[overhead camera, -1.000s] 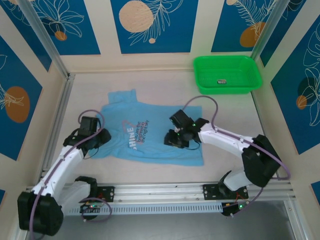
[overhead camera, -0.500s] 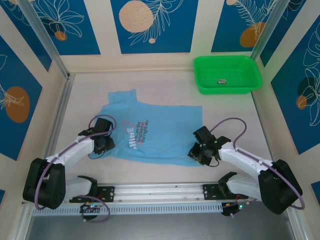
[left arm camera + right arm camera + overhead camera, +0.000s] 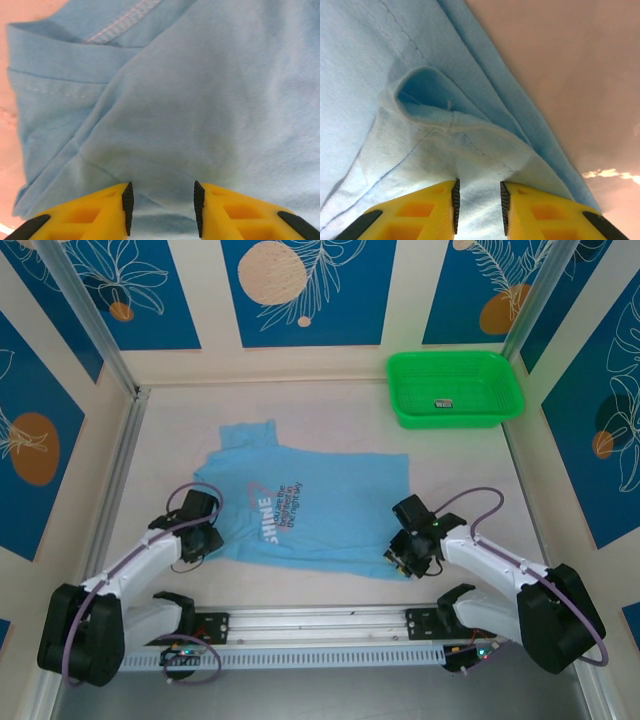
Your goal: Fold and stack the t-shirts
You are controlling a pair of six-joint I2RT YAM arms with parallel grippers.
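On the desk (image 3: 330, 410), a little left of the middle, the sky-blue t-shirt (image 3: 310, 510) is spread flat, lettering upward. Its long axis runs from left to right, and the green basket (image 3: 455, 390) stands well apart at the far right. The near long edge of the shirt is the one that is reached by both arms.

The left hand (image 3: 205, 540) is placed on the near left corner and the right hand (image 3: 400, 558) on the near right corner, so each corner is served by the arm that is nearer to it. From both hands the body of the shirt lies on the far side, so a fold is judged to go away from the arms.

In the left wrist view the left hand (image 3: 161, 200) is seen partly open, with smooth cloth between the tips and nothing clearly pinched. In the right wrist view the right hand (image 3: 477, 200) is seen narrower, with wrinkled hem cloth running into the gap. Whether this cloth is already gripped cannot be told.
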